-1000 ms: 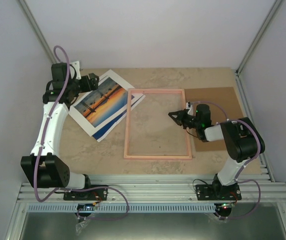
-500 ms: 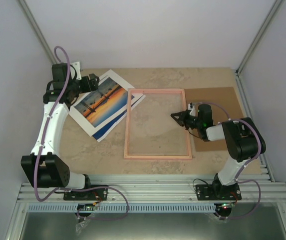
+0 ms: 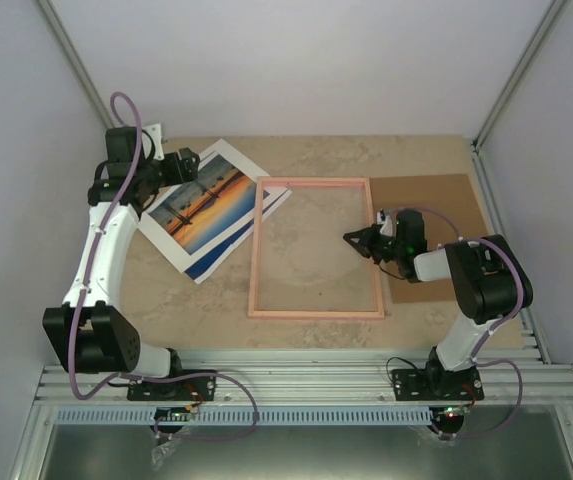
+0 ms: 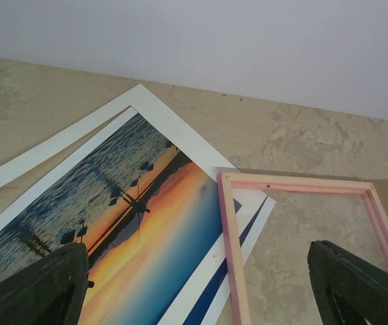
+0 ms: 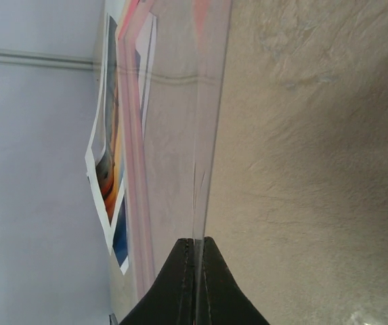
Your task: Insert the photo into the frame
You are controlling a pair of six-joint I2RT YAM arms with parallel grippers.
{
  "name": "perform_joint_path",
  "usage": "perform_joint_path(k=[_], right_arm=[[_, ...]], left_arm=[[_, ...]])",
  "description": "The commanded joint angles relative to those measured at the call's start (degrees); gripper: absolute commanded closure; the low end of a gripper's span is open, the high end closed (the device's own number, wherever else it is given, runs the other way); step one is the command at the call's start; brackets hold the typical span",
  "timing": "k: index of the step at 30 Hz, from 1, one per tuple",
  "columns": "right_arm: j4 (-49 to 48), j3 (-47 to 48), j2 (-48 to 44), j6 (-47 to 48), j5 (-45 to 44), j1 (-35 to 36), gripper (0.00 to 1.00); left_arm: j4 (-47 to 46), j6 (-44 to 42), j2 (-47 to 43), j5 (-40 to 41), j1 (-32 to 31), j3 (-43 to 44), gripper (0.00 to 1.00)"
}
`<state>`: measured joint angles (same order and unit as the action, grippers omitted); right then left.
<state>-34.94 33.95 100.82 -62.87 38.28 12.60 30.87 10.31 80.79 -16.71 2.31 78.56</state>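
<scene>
Our left end effector [image 3: 187, 164] hovers with its fingers [image 4: 34, 288] spread wide. The photo [image 4: 146, 223] lies face up on the surface [image 3: 386, 160] beneath and ahead of it, one corner under the frame [image 4: 229, 250] off to its right. Our right end effector [image 3: 350, 237], above the frame's opening beside the rail nearest it, is pinched closed on the edge of a thin clear sheet [image 5: 173, 135].

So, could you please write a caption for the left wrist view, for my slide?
Open left hand above the photo, whose corner lies under the pink frame.
</scene>
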Motion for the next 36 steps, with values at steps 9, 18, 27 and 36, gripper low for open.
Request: perform_joint_path(k=[9, 18, 27, 36], right_arm=[[0.47, 1.6, 0.26, 3.51, -1.32, -0.47, 0.99], [1.68, 2.14, 0.72, 4.62, -1.69, -0.91, 1.0], [2.03, 2.67, 1.27, 5.93, -1.98, -1.09, 1.0], [3.47, 3.17, 1.64, 7.78, -2.12, -1.35, 0.99]], left_arm=[[-1.54, -0.15, 0.39, -0.69, 0.52, 0.02, 0.1], [-1.61, -0.03, 0.76, -0.94, 0.51, 0.1, 0.1], [-1.61, -0.06, 0.77, -0.87, 0.48, 0.02, 0.1], [-1.66, -0.09, 0.76, -0.91, 0.44, -0.01, 0.1]])
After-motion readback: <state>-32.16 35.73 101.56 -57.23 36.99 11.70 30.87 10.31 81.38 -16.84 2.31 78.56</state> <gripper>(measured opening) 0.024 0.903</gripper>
